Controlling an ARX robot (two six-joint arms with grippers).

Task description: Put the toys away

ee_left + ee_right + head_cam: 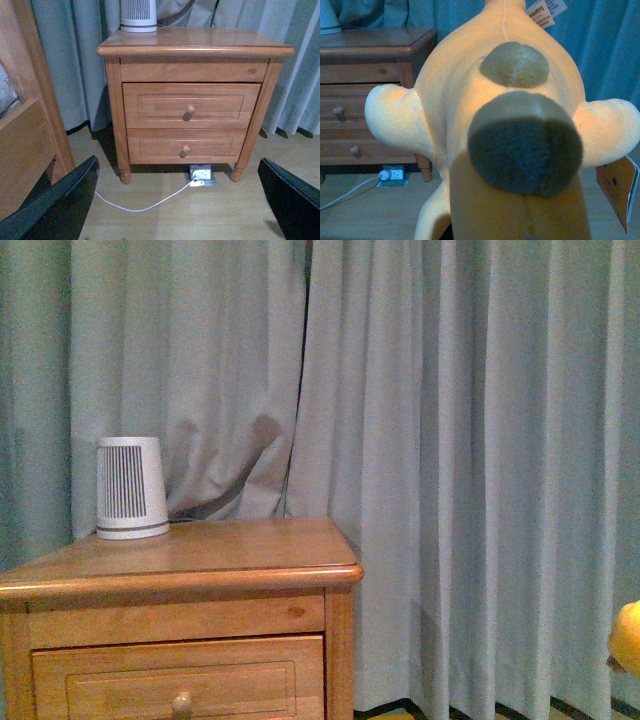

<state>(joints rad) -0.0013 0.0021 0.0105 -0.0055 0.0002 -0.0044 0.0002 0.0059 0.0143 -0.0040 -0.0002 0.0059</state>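
The yellow-orange plush animal (470, 100) fills the right wrist view, with two dark grey patches and paper tags (547, 11). My right gripper is shut on it; its fingers are hidden behind the plush. A yellow edge of the plush (627, 638) shows at the far right of the front view, beside the curtain. My left gripper (180, 200) is open and empty, its two black fingers (55, 205) spread wide low over the floor, facing the wooden nightstand (195, 50).
The nightstand (180, 560) has two drawers with round knobs (190, 111) and carries a white ribbed device (130, 488). Grey-blue curtains (450, 440) hang behind. A floor socket with a white cable (200, 176) lies under the nightstand. A wooden bed frame (30, 130) stands beside it.
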